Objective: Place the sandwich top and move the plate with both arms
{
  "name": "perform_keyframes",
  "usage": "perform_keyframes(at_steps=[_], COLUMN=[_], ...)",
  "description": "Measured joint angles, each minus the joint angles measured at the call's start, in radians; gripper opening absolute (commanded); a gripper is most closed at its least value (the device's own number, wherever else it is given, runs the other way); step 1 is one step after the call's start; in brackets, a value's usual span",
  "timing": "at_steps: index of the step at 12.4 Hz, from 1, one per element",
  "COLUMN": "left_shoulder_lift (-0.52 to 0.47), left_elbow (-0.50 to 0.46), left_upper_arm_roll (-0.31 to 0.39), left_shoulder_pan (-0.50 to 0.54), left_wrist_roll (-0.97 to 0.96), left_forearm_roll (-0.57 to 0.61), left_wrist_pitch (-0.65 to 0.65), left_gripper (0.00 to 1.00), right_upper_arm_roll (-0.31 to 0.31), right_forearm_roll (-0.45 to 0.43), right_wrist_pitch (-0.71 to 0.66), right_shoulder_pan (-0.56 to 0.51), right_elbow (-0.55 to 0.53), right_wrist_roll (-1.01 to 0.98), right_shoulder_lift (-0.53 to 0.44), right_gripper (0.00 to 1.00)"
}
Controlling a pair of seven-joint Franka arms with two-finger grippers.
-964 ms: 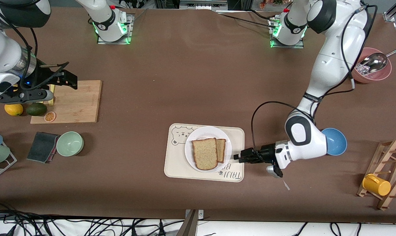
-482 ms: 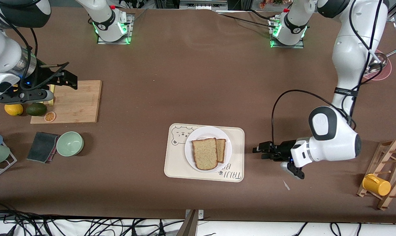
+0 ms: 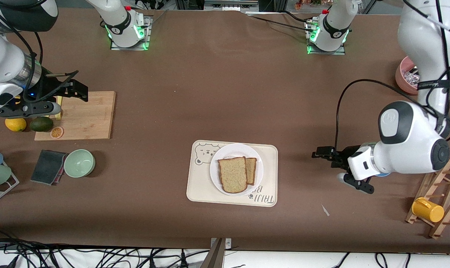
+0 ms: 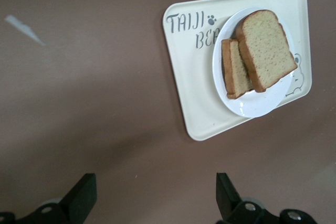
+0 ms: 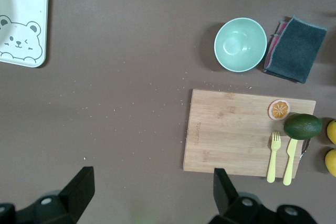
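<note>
A: White plate (image 3: 236, 169) — where is it sitting?

B: It is resting on the cream bear-print tray (image 3: 200, 182), which is lying on the brown counter (image 3: 217, 93). The sandwich top (image 3: 232, 174) is lying flat on the plate, overlapping a smaller, darker bread slice (image 3: 252, 170) beside it, toward the left arm's end of the counter.

A: And the left pincer (image 3: 326, 155)?

B: It is hovering over bare counter, well apart from the tray, toward the left arm's end. Its fingers are standing wide apart, holding nothing; the left wrist view is showing the tray and both slices.

A: The right pincer (image 3: 74, 89)?

B: It is waiting over the wooden cutting board (image 3: 87, 115), far from the tray toward the right arm's end, fingers spread and empty. A green bowl (image 3: 79, 162) is sitting near that board.
</note>
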Motion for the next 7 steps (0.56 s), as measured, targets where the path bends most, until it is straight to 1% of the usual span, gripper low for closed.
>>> perform_keyframes(at_steps=[3,4,7], left_shoulder_lift=[-0.097,-0.138,-0.257], left_elbow=[-0.011,-0.023,-0.047], left_upper_arm_roll=[0.000,0.000,-0.001], left_shoulder_pan=[-0.003,-0.004,-0.010], left_wrist_roll=[-0.114,-0.138,-0.154], left_forearm_roll=[0.126,0.151,0.255], left_wrist_pitch=[-0.063,-0.082,-0.162], left_gripper=[1.00,1.00,1.00], right_upper_arm_roll=[0.000,0.000,0.000], right_forearm_roll=[0.000,0.000,0.000], right_wrist_pitch=[0.000,0.000,0.000], right_shoulder_pan=[0.000,0.000,0.000], right_elbow=[-0.001,-0.001,-0.001], right_wrist_roll=[0.000,0.000,0.000], right_shoulder_lift=[0.001,0.002,0.003], right_gripper=[1.00,1.00,1.00])
